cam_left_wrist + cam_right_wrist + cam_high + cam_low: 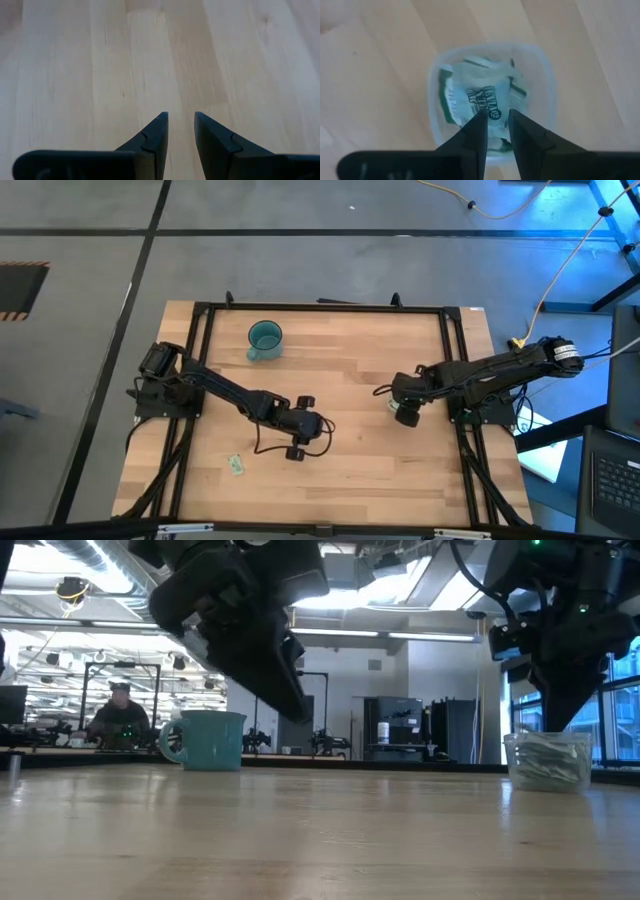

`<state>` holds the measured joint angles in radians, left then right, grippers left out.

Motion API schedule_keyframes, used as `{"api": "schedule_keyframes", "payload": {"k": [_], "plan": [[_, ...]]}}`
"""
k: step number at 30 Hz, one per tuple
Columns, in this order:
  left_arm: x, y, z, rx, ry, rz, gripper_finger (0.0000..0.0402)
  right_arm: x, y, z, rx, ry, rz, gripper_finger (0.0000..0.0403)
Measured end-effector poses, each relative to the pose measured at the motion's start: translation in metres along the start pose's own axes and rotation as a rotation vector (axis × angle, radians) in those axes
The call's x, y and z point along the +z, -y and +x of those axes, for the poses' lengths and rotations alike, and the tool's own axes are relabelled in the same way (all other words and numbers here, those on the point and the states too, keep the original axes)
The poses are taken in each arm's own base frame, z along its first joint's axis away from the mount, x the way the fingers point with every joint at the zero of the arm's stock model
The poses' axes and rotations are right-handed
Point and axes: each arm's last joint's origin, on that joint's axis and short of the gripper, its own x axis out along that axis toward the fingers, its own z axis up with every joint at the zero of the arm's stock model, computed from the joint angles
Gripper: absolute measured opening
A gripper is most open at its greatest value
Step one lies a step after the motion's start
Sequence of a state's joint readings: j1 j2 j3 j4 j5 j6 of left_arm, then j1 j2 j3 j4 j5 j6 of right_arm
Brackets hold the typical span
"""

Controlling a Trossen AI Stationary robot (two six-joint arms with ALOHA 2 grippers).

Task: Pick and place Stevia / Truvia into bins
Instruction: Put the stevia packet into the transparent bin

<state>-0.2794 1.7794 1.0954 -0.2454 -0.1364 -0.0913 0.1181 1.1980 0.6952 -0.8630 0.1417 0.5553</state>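
Note:
The teal-blue cup [265, 340] stands at the table's far side, left of centre, and shows in the low view [210, 740]. The clear plastic cup [492, 95] stands at the right and holds several green-and-white sachets [480, 97]; it also shows in the low view [548, 760]. One pale green sachet [236, 466] lies flat near the table's front left. My right gripper [495, 120] hangs right above the clear cup, fingers a little apart and empty. My left gripper [181, 122] hovers over bare wood near the table's middle [322, 424], fingers a little apart and empty.
A black frame [320, 307] runs around the table top. The wood between the two arms is bare. A person [120, 715] sits far behind the table in the room.

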Motion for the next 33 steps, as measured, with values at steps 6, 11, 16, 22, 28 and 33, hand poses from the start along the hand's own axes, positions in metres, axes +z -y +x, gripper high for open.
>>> {"api": "schedule_keyframes", "payload": {"k": [6,11,16,22,28,33], "plan": [[-0.009,-0.001,-0.002,0.012,-0.098,-0.030,0.0088,-0.003,0.002,0.000,-0.020,-0.031,0.034,0.0082],[-0.020,-0.003,-0.011,0.027,-0.224,-0.097,0.0088,-0.003,0.002,0.000,-0.028,-0.024,0.045,0.0104],[-0.033,0.002,-0.032,0.005,-0.378,-0.210,0.0088,-0.001,0.003,0.000,-0.077,0.017,0.089,0.0121],[-0.050,0.025,-0.054,-0.019,-0.584,-0.408,0.0088,-0.001,0.003,0.000,-0.078,0.025,0.090,0.0123],[-0.068,0.055,-0.069,0.081,-0.704,-0.494,0.0088,0.000,0.003,0.000,-0.074,0.031,0.093,0.0123],[-0.078,0.073,-0.074,0.122,-0.710,-0.590,0.0088,0.000,0.003,0.000,-0.073,0.031,0.095,0.0123]]}}
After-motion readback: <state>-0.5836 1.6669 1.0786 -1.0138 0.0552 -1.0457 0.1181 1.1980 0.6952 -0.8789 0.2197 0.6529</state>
